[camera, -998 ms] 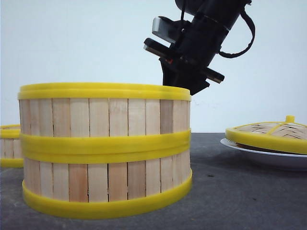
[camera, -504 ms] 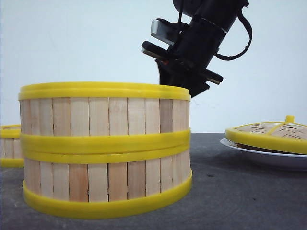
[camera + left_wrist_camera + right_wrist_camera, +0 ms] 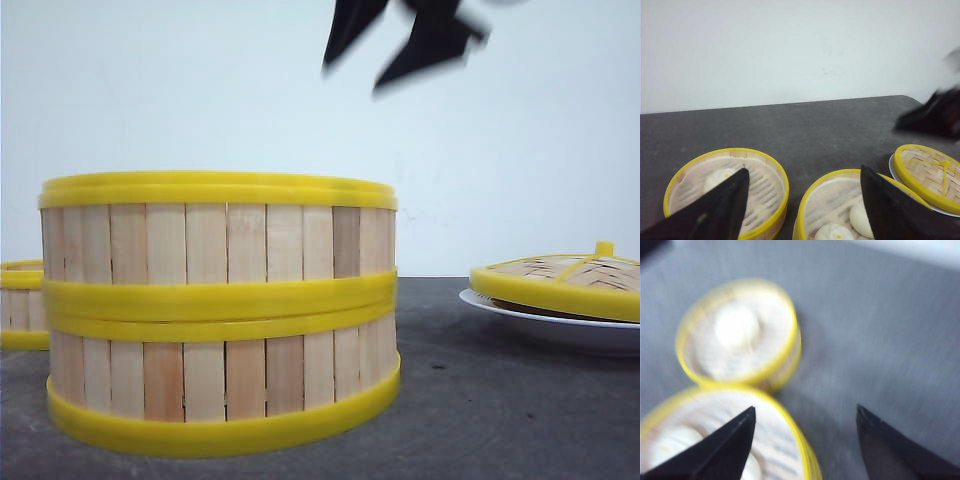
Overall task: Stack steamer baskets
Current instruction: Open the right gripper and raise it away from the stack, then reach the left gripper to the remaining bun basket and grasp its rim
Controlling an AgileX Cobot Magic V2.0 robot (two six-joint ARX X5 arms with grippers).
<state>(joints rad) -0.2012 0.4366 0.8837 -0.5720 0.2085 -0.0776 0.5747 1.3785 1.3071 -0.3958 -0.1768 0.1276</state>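
The front view looked side-on at a stack of two steamer baskets (image 3: pixel 220 310), one seated squarely on the other on the dark tabletop (image 3: pixel 500 400), and so hid their insides. A third steamer basket (image 3: pixel 22 303) stood apart at the far left edge, only partly in view. At the right a woven lid (image 3: pixel 560 275) with a small knob lay on a white plate (image 3: pixel 540 322). Above the stack only blurred black fingertips of the right gripper (image 3: pixel 405 45) showed, clear of everything.

The left wrist view looked down from above and showed what the side view could not: white buns (image 3: pixel 862 217) in the top basket of the stack (image 3: pixel 840 200) and one bun (image 3: pixel 720 177) in the single basket (image 3: pixel 727 190), each on a pale liner. The left gripper (image 3: pixel 802 205) hung over them with its jaws spread wide, holding nothing. The lid (image 3: pixel 930 175) sat near the stack, and a blurred dark part of the other arm (image 3: pixel 935 117) crossed above it.

The right wrist view was smeared, yet showed both basket openings and the right gripper's jaws parted and empty.
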